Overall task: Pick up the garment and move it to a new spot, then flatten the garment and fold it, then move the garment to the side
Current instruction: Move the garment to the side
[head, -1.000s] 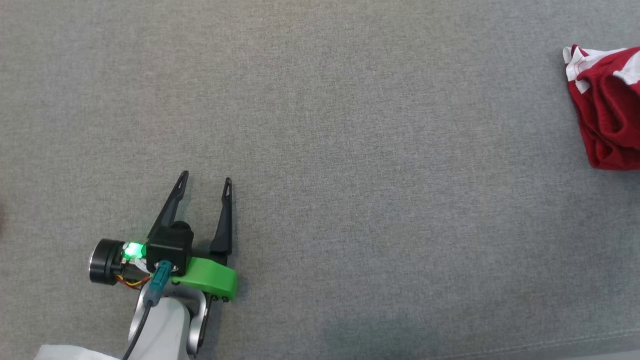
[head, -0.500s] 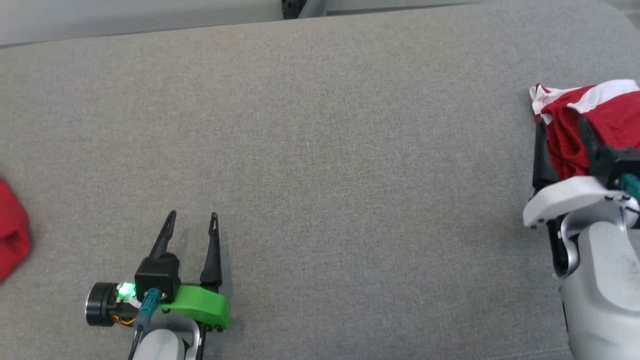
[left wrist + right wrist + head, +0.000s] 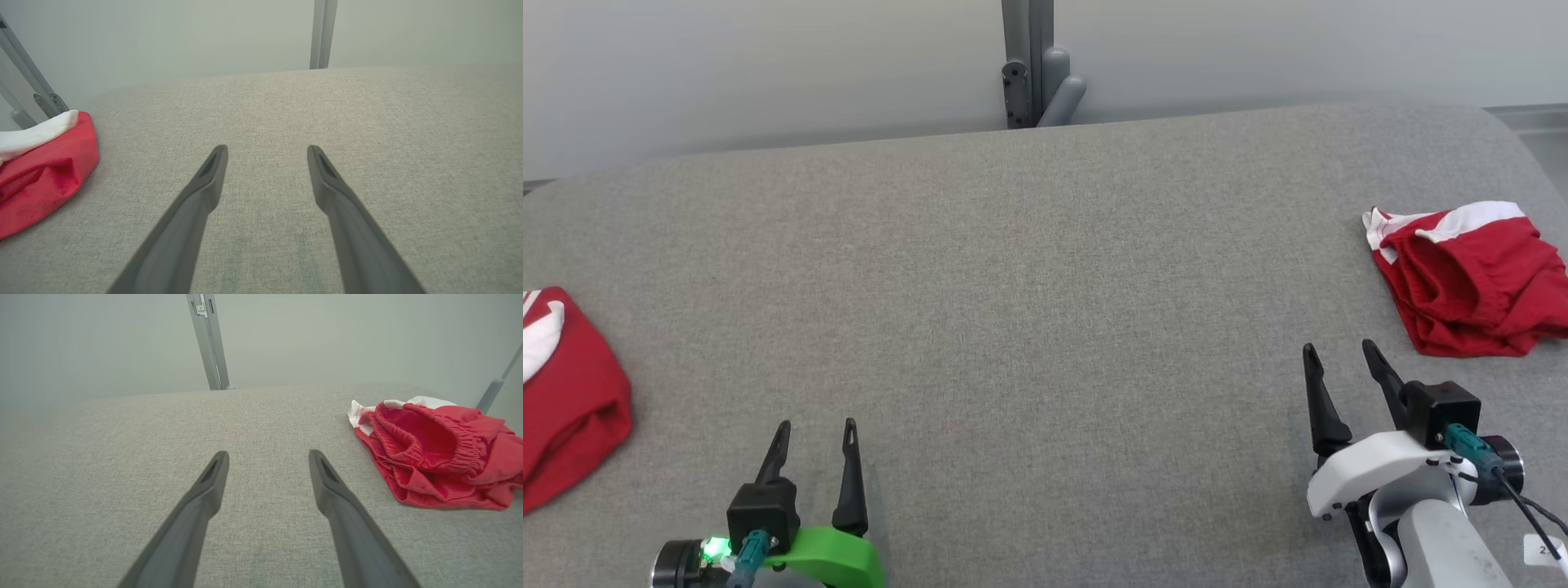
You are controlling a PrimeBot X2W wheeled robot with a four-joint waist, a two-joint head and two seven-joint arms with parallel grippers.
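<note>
Backing the right pincer [image 3: 1339, 349] off the red shorts [image 3: 1462, 286], overlapped by its fingers in the head view half a second ago; also tilting the head camera up, bringing the post [image 3: 1027, 73] into sight behind the grey cushion [image 3: 1029, 269]. Finding the shorts lying crumpled on the cushion, well to the right of the post and nearer the robot, waistband gaping open. Noting a second red garment [image 3: 568, 392] well to the left of the post. Judging the shorts to be light, soft and floppy: sagging from any pinched point, bunching rather than sliding, nothing breakable. Judging the gathered elastic waistband to be the best hold, being thick and ridged, with one end per pincer for spreading flat; steering away from the loose hem, likely lifting a single layer only. Holding the right pincer spread wide, gripping nothing, clear of the shorts, near them on the side toward the post. Holding the left pincer [image 3: 817, 425] spread just as wide and bare, left of the post, over plain cushion, apart from both garments
</note>
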